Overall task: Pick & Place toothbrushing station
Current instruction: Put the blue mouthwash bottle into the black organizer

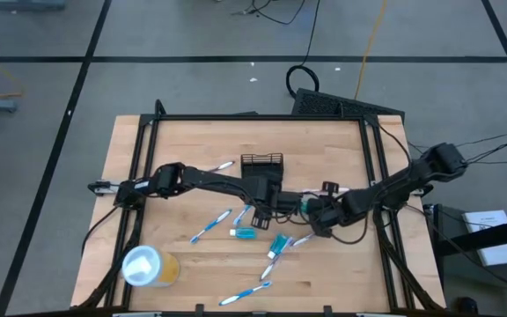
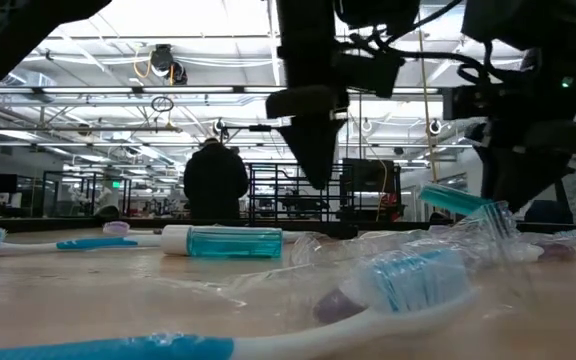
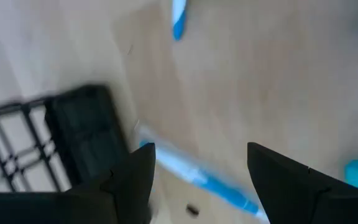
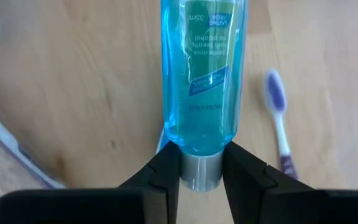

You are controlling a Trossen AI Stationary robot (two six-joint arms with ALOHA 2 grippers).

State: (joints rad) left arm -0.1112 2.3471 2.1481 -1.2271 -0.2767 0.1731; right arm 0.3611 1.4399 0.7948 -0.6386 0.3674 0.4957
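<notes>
The black wire-mesh toothbrushing station [image 1: 262,163] stands on the table's far middle, empty; it also shows in the left wrist view [image 3: 48,143]. My left gripper [image 1: 258,201] [image 3: 201,155] hangs open just near of it, fingers down, over a blue toothbrush [image 3: 197,177] without touching it. My right gripper [image 1: 313,224] [image 4: 199,152] is shut on a clear blue mouthwash bottle [image 4: 199,68] [image 1: 278,245] right of centre. My right gripper pinches the bottle's silver cap end [image 4: 199,169] between its two fingers. The bottle sticks out sideways from the fingertips, across the line of the fingers. In the low view the bottle [image 2: 456,198] sits tilted above the tabletop; whether its free end touches the table I cannot tell.
A second small teal bottle [image 1: 243,233] lies near centre. Several toothbrushes lie scattered, one purple-headed [image 4: 277,106]. A yellow cup with a white lid [image 1: 148,264] lies at the near left. Clear wrappers [image 2: 388,250] lie near the bottles. A person [image 2: 215,180] stands far behind the table.
</notes>
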